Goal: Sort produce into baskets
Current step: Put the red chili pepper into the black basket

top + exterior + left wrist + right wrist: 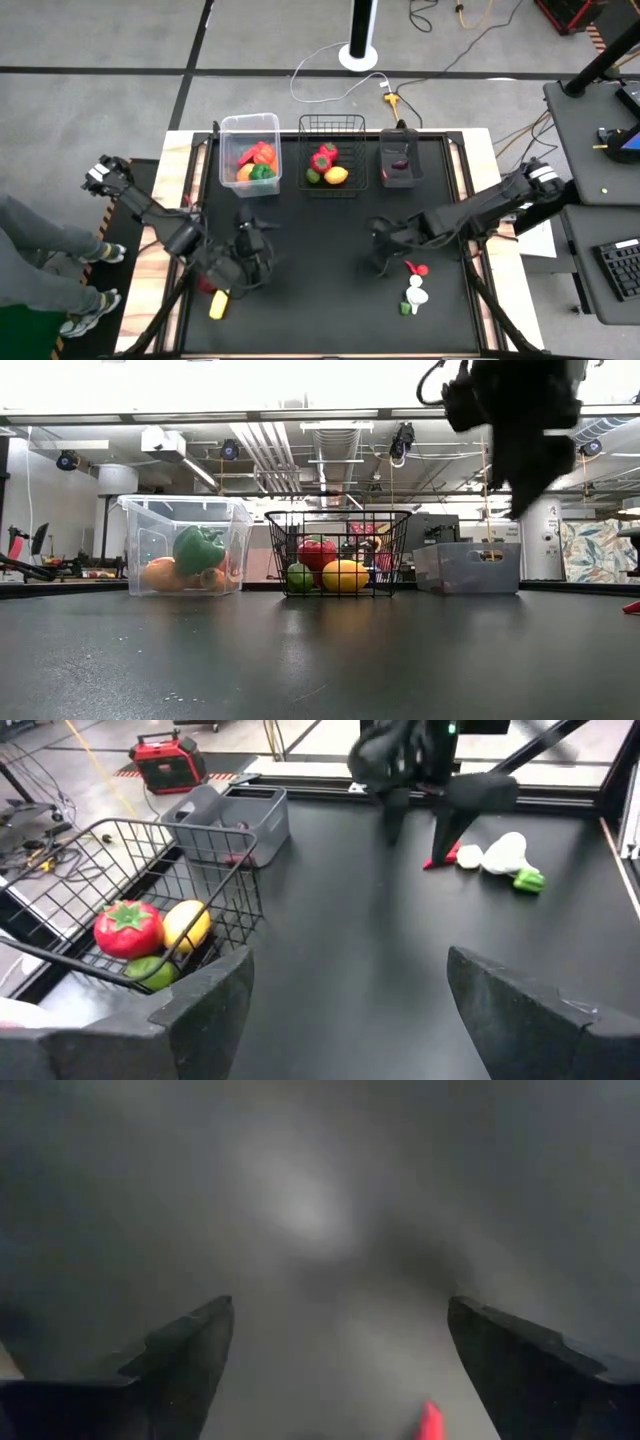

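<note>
clear tub (249, 130): orange, red, green pieces inside. wire-mesh basket (332, 125): red tomato (128, 928), yellow lemon (187, 924), green piece. smoky bin (400, 160): one dark item. loose on mat: red chili (416, 267), white pieces (416, 294), yellow piece (218, 303).

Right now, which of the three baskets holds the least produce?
The small dark smoky bin, on the row's right end: only one dark reddish piece shows inside. The clear tub and the wire-mesh basket each hold several pieces.
</note>
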